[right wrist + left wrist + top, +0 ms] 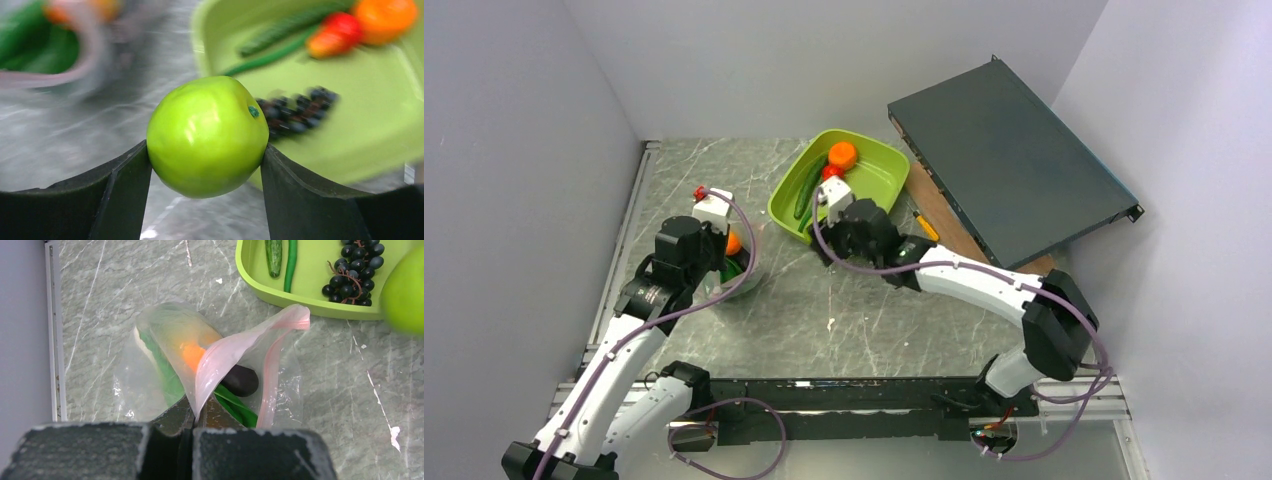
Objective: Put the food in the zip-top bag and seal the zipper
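Your left gripper (pixel 194 410) is shut tight on the bag (pixel 150 360), pinching the pink zipper (pixel 272 365) edge so that one lip of the mouth stands up off the table (pixel 330 390). The bag sits on the left side of the table, near and left of the tray (pixel 300 302). Through the plastic you can see an orange fruit (pixel 192 355), a dark eggplant (pixel 241 381) and some green pieces (pixel 167 375) already inside. Your right gripper (pixel 205 146) has its jaws spread wide, one finger pressed against each side of the apple (pixel 207 135), which hangs clear of the table by the tray's near rim, between tray and bag. In the tray, at the far middle of the table, lie the grapes (pixel 355 272), a cucumber (pixel 273 255) and a thin green pod (pixel 291 262), and farther back a red pepper (pixel 335 35) touching an orange (pixel 385 15). The right wrist view is blurred, so finer detail there cannot be told.
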Tool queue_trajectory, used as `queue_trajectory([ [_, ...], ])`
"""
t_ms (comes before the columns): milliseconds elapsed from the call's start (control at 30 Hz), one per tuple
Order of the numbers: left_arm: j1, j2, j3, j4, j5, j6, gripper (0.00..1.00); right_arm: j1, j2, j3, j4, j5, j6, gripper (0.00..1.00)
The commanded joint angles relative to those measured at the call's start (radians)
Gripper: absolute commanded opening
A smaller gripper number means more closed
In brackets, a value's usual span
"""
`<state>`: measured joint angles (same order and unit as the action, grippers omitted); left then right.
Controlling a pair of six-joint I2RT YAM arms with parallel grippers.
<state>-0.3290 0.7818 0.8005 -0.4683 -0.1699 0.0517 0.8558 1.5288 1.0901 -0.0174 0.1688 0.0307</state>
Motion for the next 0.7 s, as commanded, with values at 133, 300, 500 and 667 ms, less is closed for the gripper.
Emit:
queue_trajectory([
  [133,-0.002,-0.016,0.027,0.044,0.008,-0.002,0.0,0.196,-0.067,-0.031,0.256,-0.294,0.056,0.0],
  [300,-0.002,-0.026,0.021,0.049,0.001,-0.003,0.0,0.261,0.025,-0.001,0.369,-0.242,0.078,0.0],
  [500,-0.002,-0.028,0.024,0.046,0.011,-0.003,0.0,0.27,0.168,0.062,0.513,-0.202,0.11,0.0],
  [667,-0.002,-0.035,0.02,0.051,0.004,-0.002,0.0,0.28,0.29,0.094,0.645,-0.07,0.115,0.0],
])
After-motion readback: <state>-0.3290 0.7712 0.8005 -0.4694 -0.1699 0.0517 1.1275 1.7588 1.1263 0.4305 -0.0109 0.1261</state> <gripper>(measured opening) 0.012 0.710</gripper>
